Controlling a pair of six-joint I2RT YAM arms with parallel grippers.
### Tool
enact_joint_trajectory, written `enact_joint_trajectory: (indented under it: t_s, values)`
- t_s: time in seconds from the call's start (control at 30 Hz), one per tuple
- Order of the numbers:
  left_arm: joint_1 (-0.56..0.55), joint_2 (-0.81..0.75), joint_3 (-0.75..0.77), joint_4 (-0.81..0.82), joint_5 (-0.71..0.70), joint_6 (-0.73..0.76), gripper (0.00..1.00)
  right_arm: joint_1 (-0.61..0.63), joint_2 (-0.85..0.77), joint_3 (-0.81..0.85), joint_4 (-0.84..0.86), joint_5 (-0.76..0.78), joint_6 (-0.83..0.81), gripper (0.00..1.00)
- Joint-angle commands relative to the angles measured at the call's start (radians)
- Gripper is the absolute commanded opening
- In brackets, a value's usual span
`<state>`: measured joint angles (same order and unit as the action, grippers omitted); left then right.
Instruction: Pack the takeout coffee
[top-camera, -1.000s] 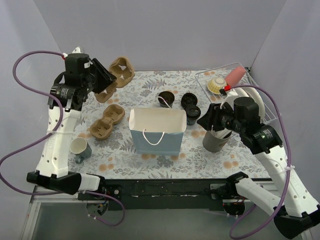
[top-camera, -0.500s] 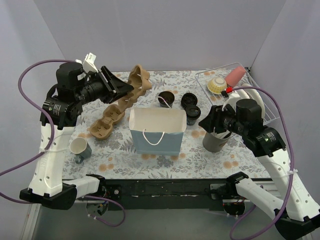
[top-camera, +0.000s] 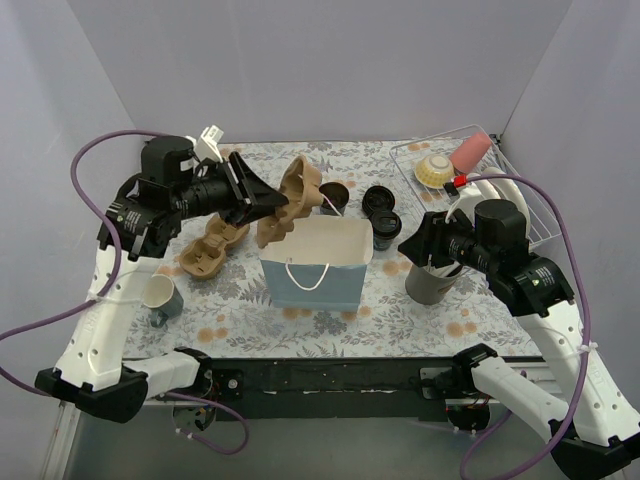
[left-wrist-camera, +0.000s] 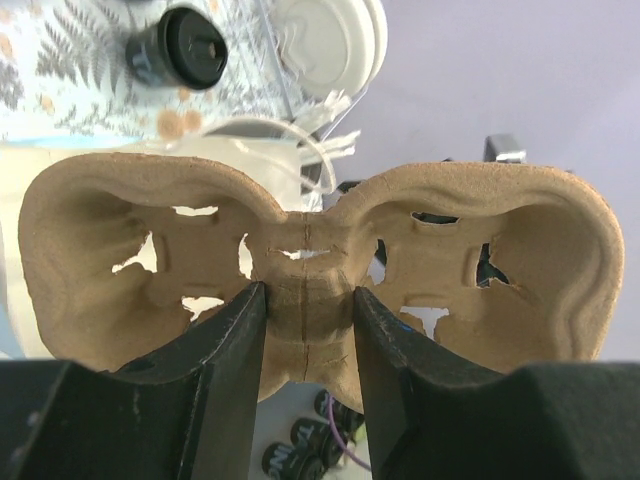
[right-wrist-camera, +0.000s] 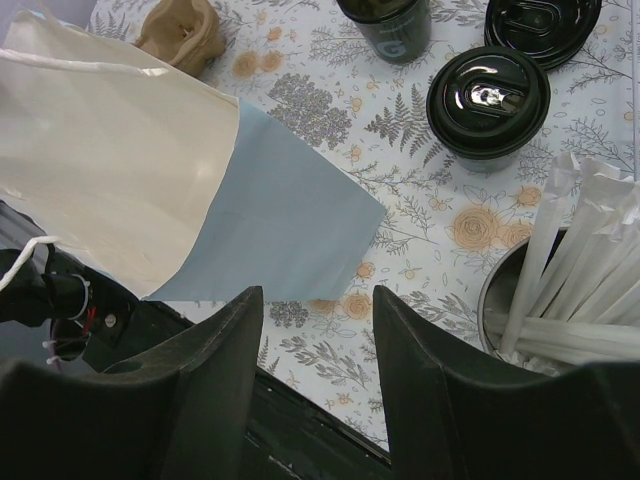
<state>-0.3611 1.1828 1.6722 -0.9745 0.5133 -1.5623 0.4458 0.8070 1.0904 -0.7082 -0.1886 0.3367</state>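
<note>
Two black takeout coffee cups stand behind the bag: one (top-camera: 334, 197) unlidded, one lidded (top-camera: 380, 197) (top-camera: 385, 228), with a loose black lid beside them. The right wrist view shows them too, the lidded cup (right-wrist-camera: 489, 95) nearest. My left gripper (top-camera: 275, 208) is shut on a brown pulp cup carrier (top-camera: 297, 192) and holds it tilted in the air over the back left corner of the open blue paper bag (top-camera: 315, 270). In the left wrist view the fingers (left-wrist-camera: 235, 340) pinch the carrier's (left-wrist-camera: 560, 260) middle rib. My right gripper (top-camera: 415, 240) is open and empty, above the table right of the bag (right-wrist-camera: 280, 215).
A second pulp carrier (top-camera: 212, 243) lies left of the bag, with a grey-green mug (top-camera: 160, 297) nearer the front. A grey holder with white utensils (top-camera: 432, 280) stands under my right arm. A wire rack (top-camera: 520, 190) sits at the back right.
My left arm has swung right with the pulp carrier, from the back left corner to over the bag's left edge. The right arm has barely moved.
</note>
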Motion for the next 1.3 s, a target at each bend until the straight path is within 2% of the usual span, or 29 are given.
enact_joint_trajectory:
  t_s: [0.0, 0.27, 0.53, 0.67, 1.07, 1.27]
  values:
    - [-0.048, -0.038, -0.080, 0.011, -0.005, -0.025, 0.13, 0.004, 0.000, 0.034, 0.026, -0.017, -0.013, 0.56]
    - [-0.062, -0.043, -0.175, 0.017, -0.048, 0.002, 0.14, 0.002, -0.006, 0.023, 0.027, -0.018, -0.011, 0.56]
    - [-0.076, 0.050, -0.074, -0.076, -0.197, 0.048, 0.15, 0.002, -0.011, 0.023, 0.023, -0.028, -0.007, 0.56]
    - [-0.130, 0.075, -0.060, -0.124, -0.265, 0.042, 0.15, 0.004, -0.009, 0.014, 0.039, -0.040, 0.004, 0.56]
    - [-0.236, 0.153, 0.027, -0.188, -0.387, 0.012, 0.15, 0.004, 0.003, 0.040, 0.052, -0.061, 0.030, 0.56]
    - [-0.240, 0.181, 0.104, -0.228, -0.441, 0.010, 0.16, 0.004, -0.002, 0.034, 0.064, -0.074, 0.031, 0.56]
